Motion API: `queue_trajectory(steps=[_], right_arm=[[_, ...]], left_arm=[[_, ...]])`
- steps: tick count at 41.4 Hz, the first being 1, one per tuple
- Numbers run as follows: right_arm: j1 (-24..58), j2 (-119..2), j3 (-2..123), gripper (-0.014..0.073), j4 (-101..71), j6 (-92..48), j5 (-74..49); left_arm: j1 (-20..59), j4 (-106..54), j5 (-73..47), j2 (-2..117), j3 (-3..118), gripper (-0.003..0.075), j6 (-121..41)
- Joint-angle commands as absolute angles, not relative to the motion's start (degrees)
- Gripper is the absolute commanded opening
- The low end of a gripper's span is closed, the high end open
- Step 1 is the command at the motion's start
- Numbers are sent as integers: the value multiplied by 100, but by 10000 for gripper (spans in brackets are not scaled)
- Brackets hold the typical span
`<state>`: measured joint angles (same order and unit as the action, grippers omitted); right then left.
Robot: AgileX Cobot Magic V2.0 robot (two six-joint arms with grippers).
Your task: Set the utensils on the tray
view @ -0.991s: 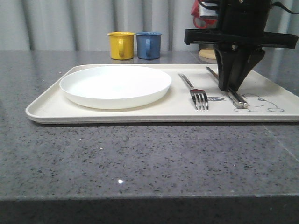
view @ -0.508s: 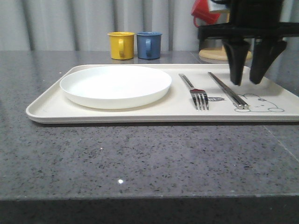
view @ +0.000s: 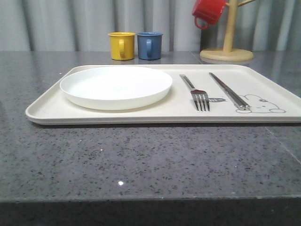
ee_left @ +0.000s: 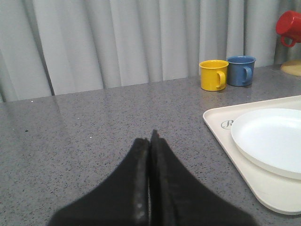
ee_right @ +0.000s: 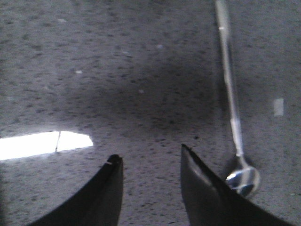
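Gone from over the tray's right side since half a second back: the right arm, no longer above the chopsticks [view: 229, 90].

Front view: cream tray [view: 47, 113] flat on the grey speckled tabletop [view: 141, 165]. White plate [view: 116, 86] on the tray's left half. Fork [view: 195, 92] just right of the plate, tines toward the camera. Chopsticks right of the fork, side by side, near ends just beside the rabbit drawing [view: 263, 104]. Behind the tray: yellow mug [view: 122, 45] and blue mug [view: 149, 45] close together. Farther right, red mug [view: 208, 12] hung on a wooden mug stand [view: 227, 44].

Left wrist view: left end effector [ee_left: 150, 136] clenched, fingers pressed together, nothing between them, over bare tabletop. Tray corner and plate off to one side, well apart from the fingertips. Yellow and blue mugs at the back, red mug at the frame edge.

Right wrist view: right end effector [ee_right: 149, 162] released, jaws spread, nothing held, above dark speckled tabletop. Long-handled spoon [ee_right: 233, 117] lying on the tabletop, bowl just beside one finger [ee_right: 202, 188], handle running away from it. Contact with the spoon not discernible; picture blurred.
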<state>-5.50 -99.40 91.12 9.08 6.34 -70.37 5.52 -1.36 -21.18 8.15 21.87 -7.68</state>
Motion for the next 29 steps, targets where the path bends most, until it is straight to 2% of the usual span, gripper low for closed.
queue_trajectory(steps=[1,15,29], right_arm=[[-902,-9774,9291,386,1056,499,-7506],[-1429,-10244,9291,382,1080,121,-7058],[-1475,-10569,9291,360,1075,85,-6956]], left_arm=[[553,-178,-1656,876,2346,-19,-708],[553,-178,-1656,876,2346,-19,-708],[553,-178,-1656,876,2346,-19,-708]])
